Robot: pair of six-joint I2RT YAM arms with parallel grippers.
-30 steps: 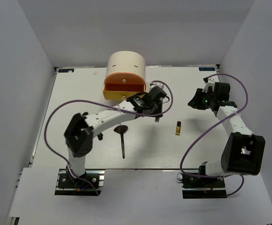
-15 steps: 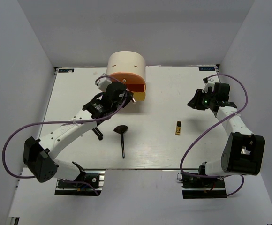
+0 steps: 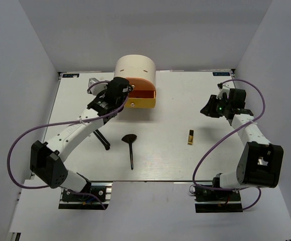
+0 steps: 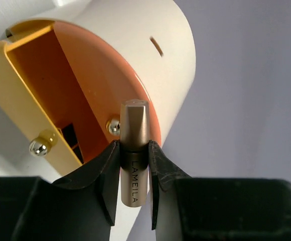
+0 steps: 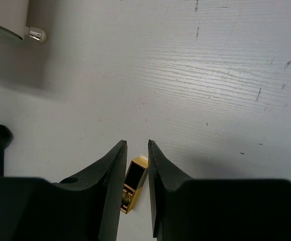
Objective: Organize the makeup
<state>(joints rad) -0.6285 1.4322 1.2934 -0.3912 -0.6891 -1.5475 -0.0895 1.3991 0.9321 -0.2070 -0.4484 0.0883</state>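
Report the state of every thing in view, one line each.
yellow drawer: pulled open
orange drawer: shut
left gripper: shut on rose-gold tube
rose-gold tube: gripped, off the table
right gripper: open, empty
lipstick: lying on table
fan brush: lying on table
stick brush: lying on table

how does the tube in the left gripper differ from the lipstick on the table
The rose-gold tube is clamped in the left gripper by the round box; the black-and-gold lipstick lies loose on the table. The tube is one metallic colour with lettering; the lipstick is two-toned. Both are small and slim.
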